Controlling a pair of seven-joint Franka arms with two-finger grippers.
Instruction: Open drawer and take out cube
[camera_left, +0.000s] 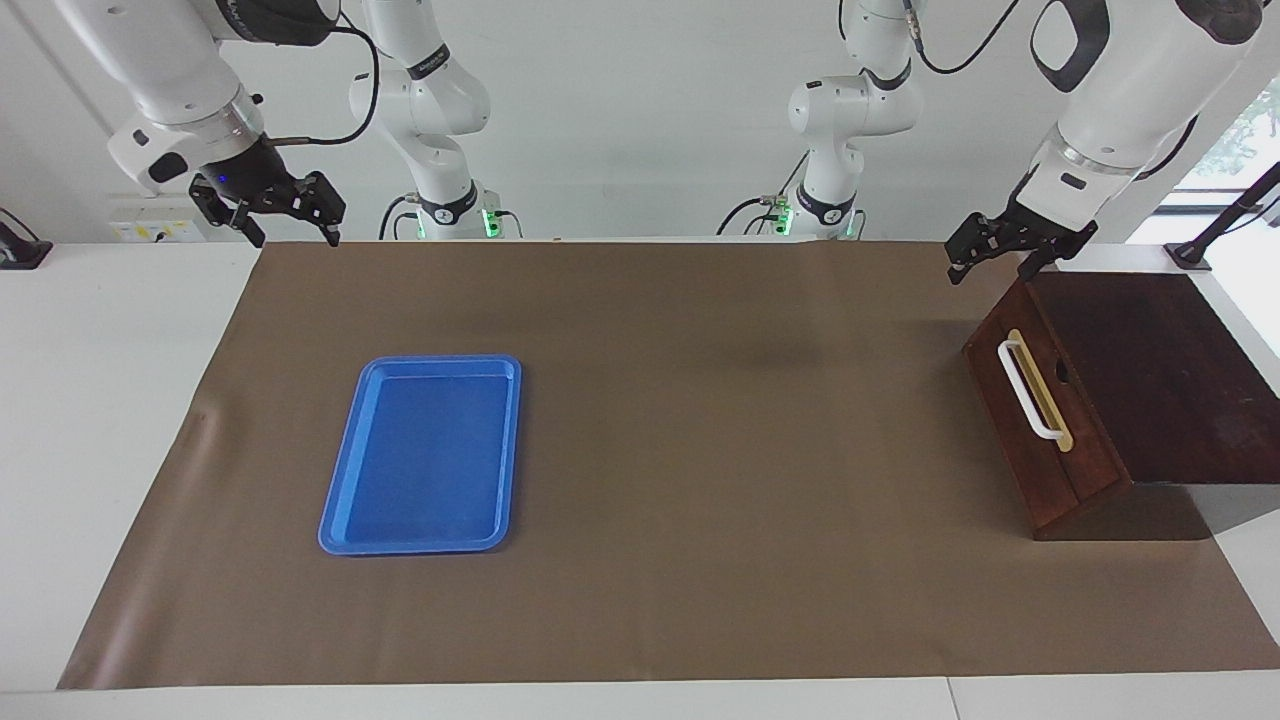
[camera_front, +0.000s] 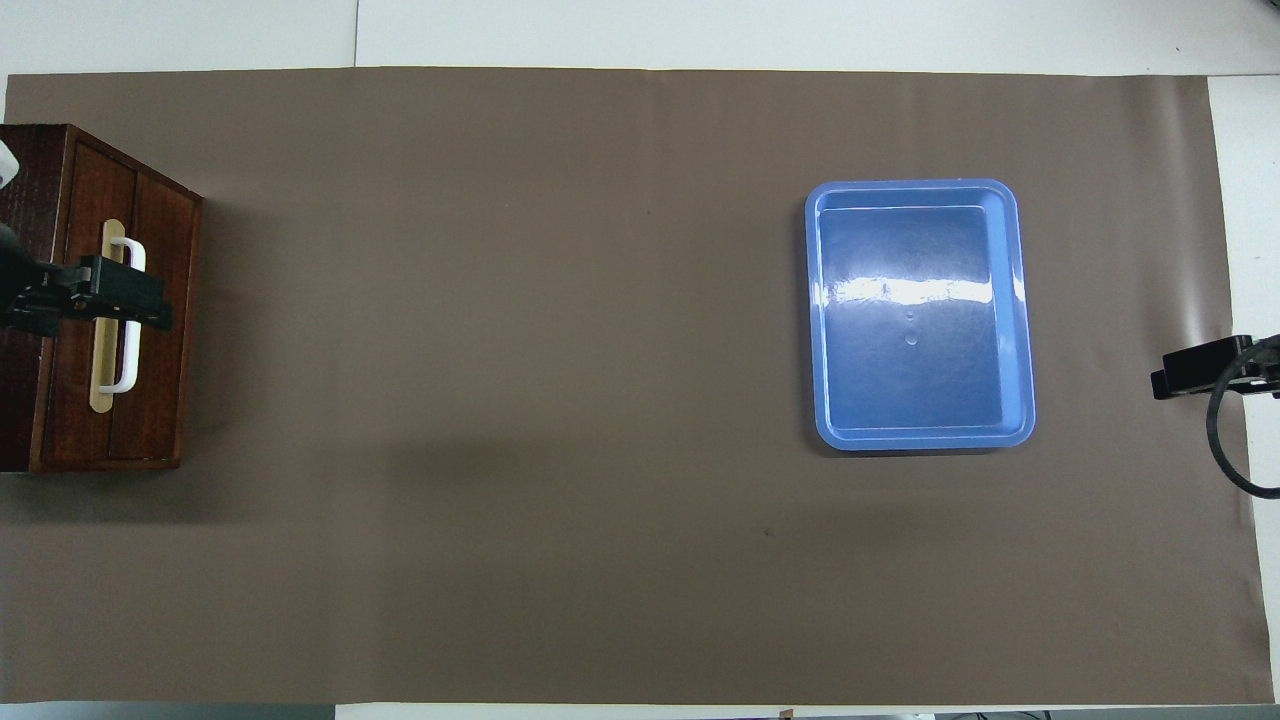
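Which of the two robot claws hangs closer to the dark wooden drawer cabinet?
The left gripper: it hangs over the dark reddish-brown wooden drawer. The right gripper is up at the flat blue plastic tray's end.

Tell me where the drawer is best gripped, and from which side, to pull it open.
Probably by the white bar handle on the shut drawer. It stands off the brass strip, leaving a gap for a finger. Come from in front of the drawer, the side facing the blue tray, fingers straddling the bar across its length. The left gripper, open, hangs over the cabinet's edge, closest.
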